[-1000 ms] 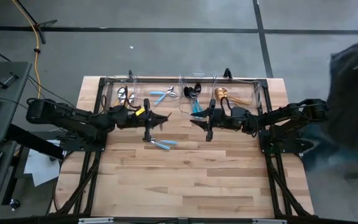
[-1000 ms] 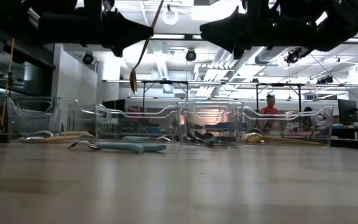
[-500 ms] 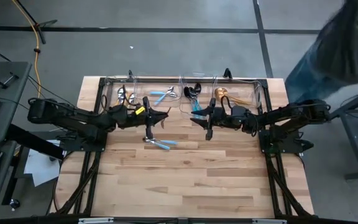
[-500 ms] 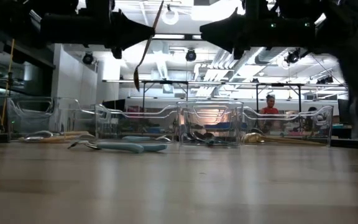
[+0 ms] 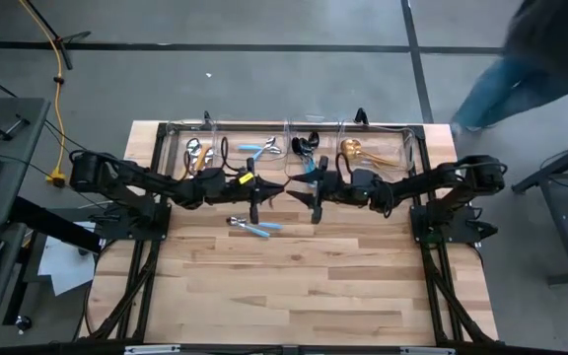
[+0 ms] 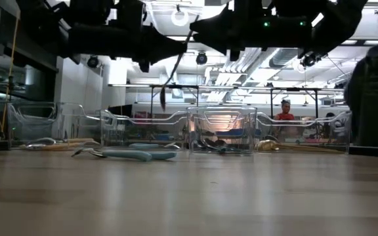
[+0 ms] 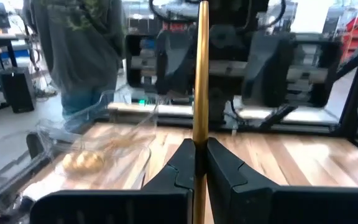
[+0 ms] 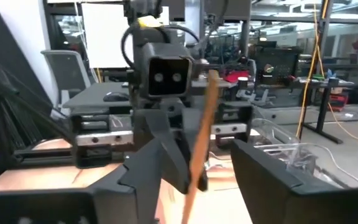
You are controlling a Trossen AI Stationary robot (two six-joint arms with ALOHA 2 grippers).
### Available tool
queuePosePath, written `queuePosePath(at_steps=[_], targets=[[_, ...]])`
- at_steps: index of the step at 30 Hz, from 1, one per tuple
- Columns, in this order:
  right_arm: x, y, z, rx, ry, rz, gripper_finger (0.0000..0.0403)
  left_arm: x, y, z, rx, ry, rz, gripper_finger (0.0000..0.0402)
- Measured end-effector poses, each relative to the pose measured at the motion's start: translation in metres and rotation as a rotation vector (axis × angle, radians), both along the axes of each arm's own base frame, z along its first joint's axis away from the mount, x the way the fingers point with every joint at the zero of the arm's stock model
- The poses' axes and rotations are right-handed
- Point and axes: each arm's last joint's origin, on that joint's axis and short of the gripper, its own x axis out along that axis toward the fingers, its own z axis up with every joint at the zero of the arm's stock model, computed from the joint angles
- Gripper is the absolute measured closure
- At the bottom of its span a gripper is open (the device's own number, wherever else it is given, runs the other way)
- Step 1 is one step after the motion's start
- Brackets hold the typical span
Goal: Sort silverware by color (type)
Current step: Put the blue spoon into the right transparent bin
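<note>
Gold, a long utensil handle (image 7: pixel 200 74) is seen pinched upright between the pressed-together fingers of the left gripper (image 7: pixel 197 163), above mid-table. Just beyond it, facing it, the right gripper (image 8: pixel 213 180) is spread, its fingers either side of the handle, whose long axis runs vertically between them; a handover is judged imminent.

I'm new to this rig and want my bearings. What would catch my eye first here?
Mid-table, the two arms meet nose to nose: the left claw is shut on a gold utensil held up in the air, and the right claw stands open around its handle. Behind them a row of clear bins lines the table's far edge, and a light-blue-handled utensil lies on the bare wood.
</note>
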Motion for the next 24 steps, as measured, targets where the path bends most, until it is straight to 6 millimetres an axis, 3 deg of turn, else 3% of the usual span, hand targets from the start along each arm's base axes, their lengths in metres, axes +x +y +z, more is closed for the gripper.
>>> queuePosePath(at_steps=[6,24], targets=[[0.0022,0.0001,0.0021,0.021,-0.007,0.005,0.0204,0.0007,-0.0012,0.0021,0.002,-0.021,-0.005,0.0399],[0.0021,0.0001,0.0031,0.072,-0.024,0.012,0.022,0.0041,-0.0054,0.0075,-0.006,-0.038,-0.023,0.0399]])
